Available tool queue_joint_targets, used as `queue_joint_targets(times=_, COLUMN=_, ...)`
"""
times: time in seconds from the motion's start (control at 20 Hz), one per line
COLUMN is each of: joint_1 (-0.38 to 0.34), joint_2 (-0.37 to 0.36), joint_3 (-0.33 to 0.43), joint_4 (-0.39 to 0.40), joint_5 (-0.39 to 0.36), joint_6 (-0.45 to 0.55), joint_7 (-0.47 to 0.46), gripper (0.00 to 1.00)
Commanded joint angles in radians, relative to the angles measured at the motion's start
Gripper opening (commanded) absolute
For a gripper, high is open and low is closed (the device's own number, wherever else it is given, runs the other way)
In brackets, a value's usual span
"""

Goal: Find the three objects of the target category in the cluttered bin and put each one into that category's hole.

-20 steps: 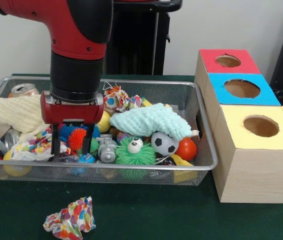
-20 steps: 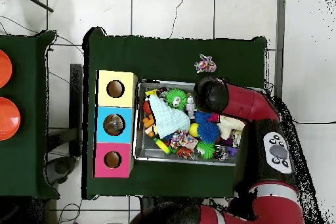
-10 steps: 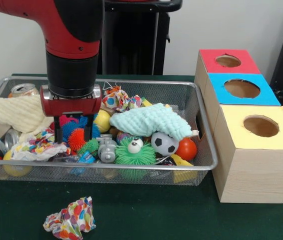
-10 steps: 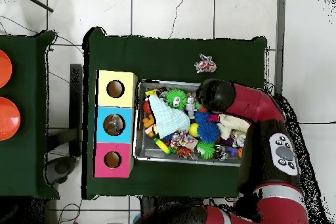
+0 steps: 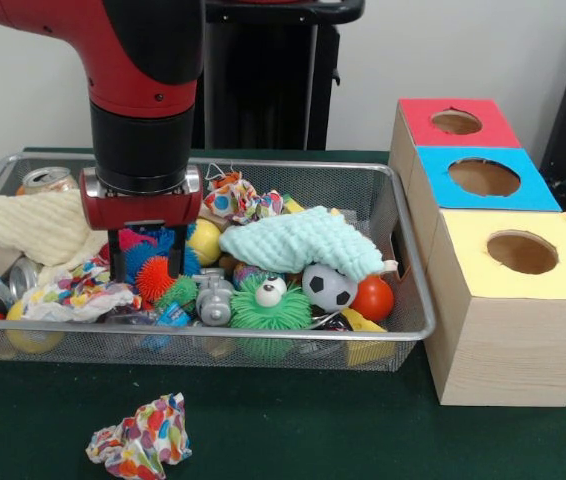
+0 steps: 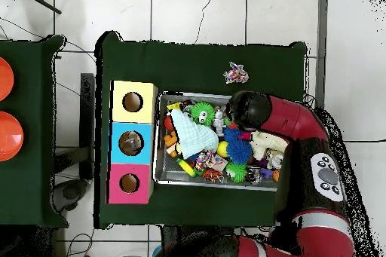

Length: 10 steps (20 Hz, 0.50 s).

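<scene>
Above spiky balls point(image 5: 153, 265): open fingers point(image 5: 119, 258).

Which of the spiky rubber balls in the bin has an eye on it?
The green spiky ball at the bin's front, beside the small soccer ball. It carries a white eye; the orange spiky ball and blue spiky ball near the tool show none.

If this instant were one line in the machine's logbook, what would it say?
gripper: open, empty | position: above orange spiky ball in wire bin | crumpled paper: on table outside bin | holes: no deposit seen
</scene>
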Motion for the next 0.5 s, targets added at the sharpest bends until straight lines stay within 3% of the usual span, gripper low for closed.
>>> queue_joint_targets(times=0.05, joint_1=-0.017, joint_2=0.017, joint_3=0.033, joint_4=0.003, joint_5=0.025, joint_6=0.076, joint_7=0.153, gripper=1.0)
queue_joint_targets(times=0.5, joint_1=-0.009, joint_2=0.045, joint_3=0.034, joint_4=0.002, joint_5=0.027, joint_6=0.042, joint_7=0.176, gripper=1.0)
